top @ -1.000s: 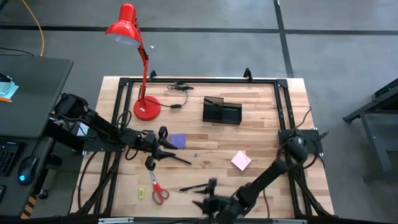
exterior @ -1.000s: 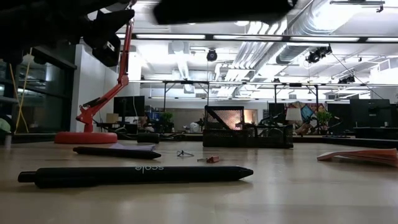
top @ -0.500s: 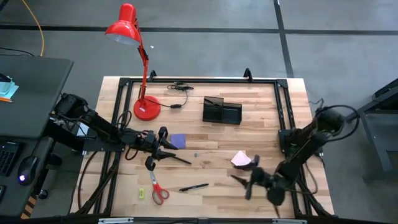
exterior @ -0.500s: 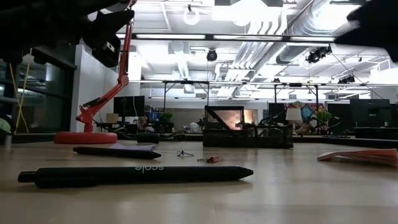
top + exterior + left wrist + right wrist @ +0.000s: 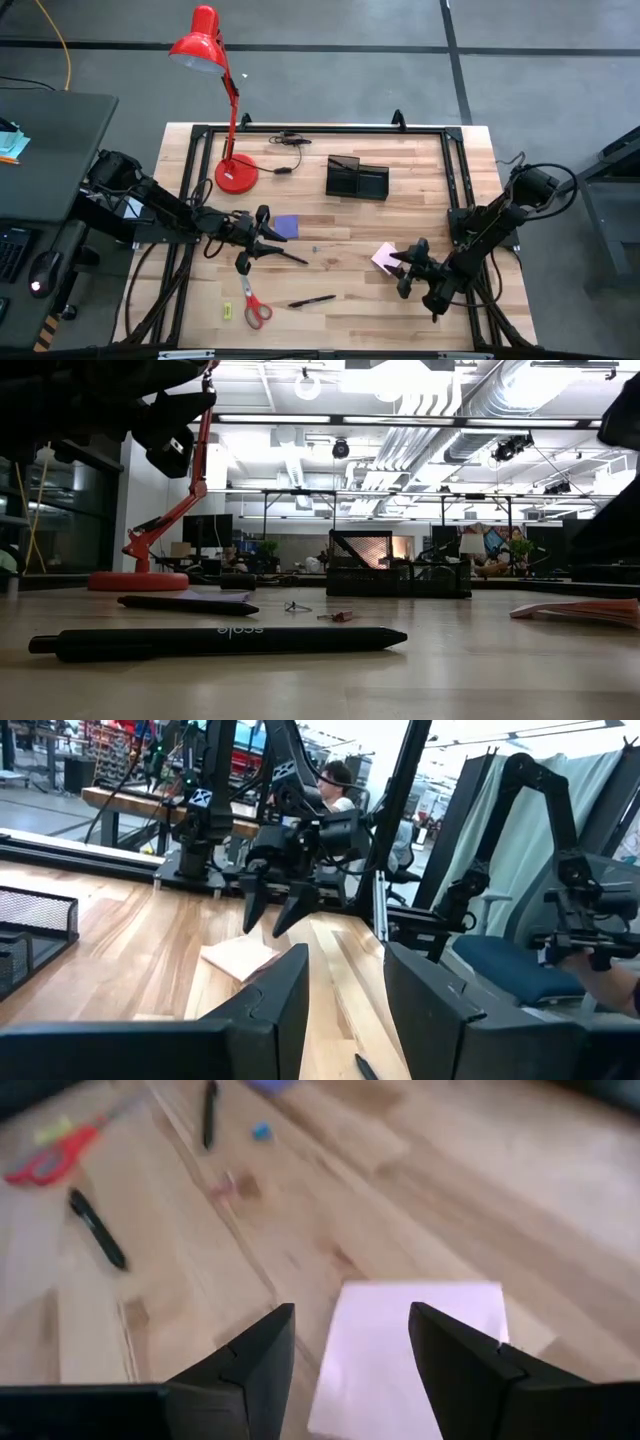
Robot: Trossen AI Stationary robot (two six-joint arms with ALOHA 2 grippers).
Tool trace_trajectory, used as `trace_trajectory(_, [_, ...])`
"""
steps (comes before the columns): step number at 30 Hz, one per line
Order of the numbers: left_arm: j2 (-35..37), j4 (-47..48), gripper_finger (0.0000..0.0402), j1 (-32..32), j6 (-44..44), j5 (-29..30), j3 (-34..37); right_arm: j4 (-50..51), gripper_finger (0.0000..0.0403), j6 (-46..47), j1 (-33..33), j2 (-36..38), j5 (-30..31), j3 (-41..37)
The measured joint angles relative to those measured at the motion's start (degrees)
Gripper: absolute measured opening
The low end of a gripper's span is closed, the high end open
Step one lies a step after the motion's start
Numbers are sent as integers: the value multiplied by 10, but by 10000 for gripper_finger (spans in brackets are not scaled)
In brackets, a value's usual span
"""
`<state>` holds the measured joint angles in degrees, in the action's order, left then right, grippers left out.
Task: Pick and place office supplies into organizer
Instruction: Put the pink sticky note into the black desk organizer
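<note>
Fingers of right gripper point(image 5: 350, 1345) spread, empty, flat pink square note pad point(image 5: 410, 1355) between them on wood-grain table point(image 5: 180, 1280). Left gripper point(image 5: 345, 985) fingers parted, empty.

Bare table point(image 5: 420, 215) between organizer point(image 5: 357, 179) and pink note pad point(image 5: 385, 258).

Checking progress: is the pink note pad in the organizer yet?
Out. The pink note pad lies flat on the table, apart from the organizer.

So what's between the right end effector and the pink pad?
Nothing: in the right wrist view the open right end effector hangs just above the pink pad, with only bare wood around it.
</note>
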<state>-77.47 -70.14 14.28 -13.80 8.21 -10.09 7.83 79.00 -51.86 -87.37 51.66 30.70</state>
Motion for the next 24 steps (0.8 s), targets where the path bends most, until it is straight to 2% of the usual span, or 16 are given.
trace_trajectory(4, [0, 3, 117, 0, -2, 0, 0, -18, 207, -5, 13, 0, -40, 1])
trace_trajectory(13, [0, 10, 117, 0, -2, 0, 0, 8, 237, 20, 74, 1, -136, 1])
trace_trajectory(15, [0, 10, 117, 0, -2, 0, 0, 3, 236, 18, 87, 1, -171, 1])
trace_trajectory(20, [0, 12, 117, 0, -1, 0, 0, -6, 218, 6, 97, 1, -180, 1])
trace_trajectory(24, [0, 13, 117, 0, -1, 0, 0, -43, 203, 5, 99, 1, -213, 1])
